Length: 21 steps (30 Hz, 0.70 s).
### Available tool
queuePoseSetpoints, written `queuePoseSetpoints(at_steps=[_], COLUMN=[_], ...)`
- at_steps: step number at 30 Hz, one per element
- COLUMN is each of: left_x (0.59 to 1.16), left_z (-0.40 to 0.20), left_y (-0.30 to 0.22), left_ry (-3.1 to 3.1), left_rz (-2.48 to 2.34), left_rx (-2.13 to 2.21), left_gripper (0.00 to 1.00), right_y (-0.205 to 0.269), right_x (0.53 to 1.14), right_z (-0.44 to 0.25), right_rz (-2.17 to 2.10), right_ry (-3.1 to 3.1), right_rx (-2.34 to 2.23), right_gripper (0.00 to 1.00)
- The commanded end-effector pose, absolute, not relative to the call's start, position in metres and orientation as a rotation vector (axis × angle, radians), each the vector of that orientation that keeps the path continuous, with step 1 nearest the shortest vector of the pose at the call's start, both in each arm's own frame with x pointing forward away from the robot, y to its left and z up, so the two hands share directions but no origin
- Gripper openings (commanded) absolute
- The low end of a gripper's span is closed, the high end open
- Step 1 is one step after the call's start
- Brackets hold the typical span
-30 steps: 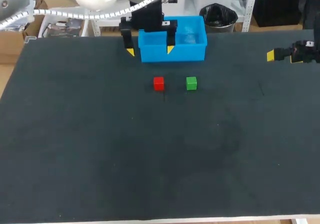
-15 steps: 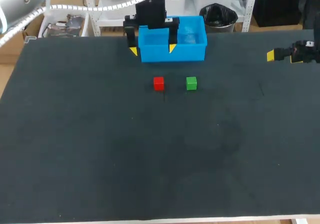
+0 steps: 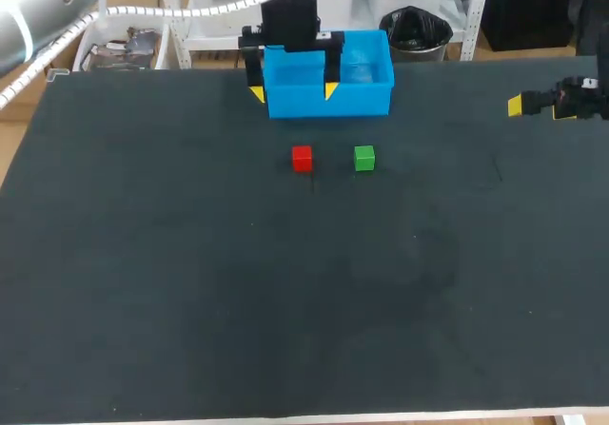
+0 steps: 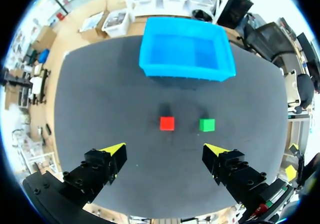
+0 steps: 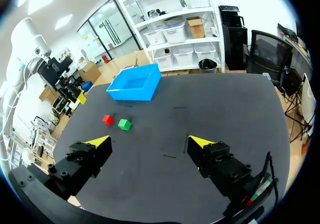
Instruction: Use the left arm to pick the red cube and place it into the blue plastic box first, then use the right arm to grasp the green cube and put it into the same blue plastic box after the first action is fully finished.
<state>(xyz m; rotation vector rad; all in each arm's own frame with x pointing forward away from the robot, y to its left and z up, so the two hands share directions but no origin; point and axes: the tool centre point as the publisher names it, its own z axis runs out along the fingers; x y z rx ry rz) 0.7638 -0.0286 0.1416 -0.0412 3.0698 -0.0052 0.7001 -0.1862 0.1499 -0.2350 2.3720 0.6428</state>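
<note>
Currently I am holding the left claw (image 4: 165,150) open and empty high above the tabletop near the red cube, on the near side of the blue plastic box (image 3: 354,98). The red cube (image 3: 302,159) is lying just nearside of the box. The green cube (image 3: 363,158) is sitting beside it toward the right edge, near but not touching. The right claw (image 5: 150,143) is waiting open and empty at the right edge, well apart from both cubes.

Hazards, as I am judging them:
- A straight descent from this position is likely to come down near the red cube, clear of the box wall.
- With the fingers spread this wide, the right-hand finger may clip the green cube and push it out of place.
- An off-centre closure could tip or skid the red cube.

Compared with one second earlier, the left claw is sitting slightly nearer the right edge. The cubes, box and right claw are showing no shift.
</note>
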Motion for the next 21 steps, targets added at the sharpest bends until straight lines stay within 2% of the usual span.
queuePoseSetpoints(at_steps=[1,5,21], left_x=[0.764,0.761,0.760], left_z=[0.142,0.152,0.157], left_y=[-0.027,-0.023,-0.022], left_ry=[3.076,3.069,3.071], left_rz=[-0.021,-0.152,-0.148], left_rx=[-0.035,0.026,0.036], left_gripper=[1.00,1.00,1.00], right_y=[-0.186,-0.186,-0.186], right_x=[0.700,0.700,0.700], right_z=[0.150,0.150,0.150], right_rz=[0.642,0.642,0.642], right_ry=[2.372,2.372,2.372], right_rx=[-0.235,-0.235,-0.235], right_gripper=[1.00,1.00,1.00])
